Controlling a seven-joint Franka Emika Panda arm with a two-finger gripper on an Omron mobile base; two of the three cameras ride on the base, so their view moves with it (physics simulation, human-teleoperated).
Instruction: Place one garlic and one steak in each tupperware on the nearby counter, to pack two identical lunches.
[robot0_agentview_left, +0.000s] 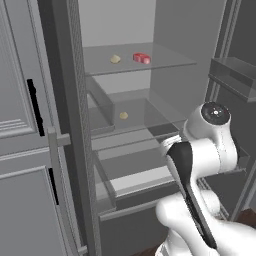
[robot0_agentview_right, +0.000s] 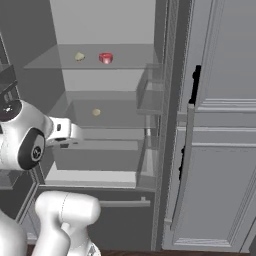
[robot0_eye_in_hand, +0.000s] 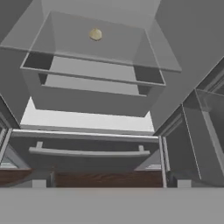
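Inside an open fridge, one garlic (robot0_agentview_left: 115, 59) and a red steak (robot0_agentview_left: 142, 58) lie side by side on the top glass shelf; they are also seen from the right as the garlic (robot0_agentview_right: 79, 56) and the steak (robot0_agentview_right: 105, 58). A second garlic (robot0_agentview_left: 123, 115) (robot0_agentview_right: 96, 112) (robot0_eye_in_hand: 95, 34) rests on the shelf below. My gripper (robot0_agentview_right: 69, 131) hovers in front of the lower shelves, above and short of that bulb; its fingers cannot be made out. The tupperware and the counter are out of view.
Clear drawers (robot0_eye_in_hand: 92, 94) sit under the lower shelf, and a freezer drawer with a bar handle (robot0_eye_in_hand: 87, 152) is at the bottom. Door bins (robot0_agentview_left: 235, 75) flank the opening on the right. Grey cabinet fronts with black handles (robot0_agentview_right: 220, 150) stand beside the fridge.
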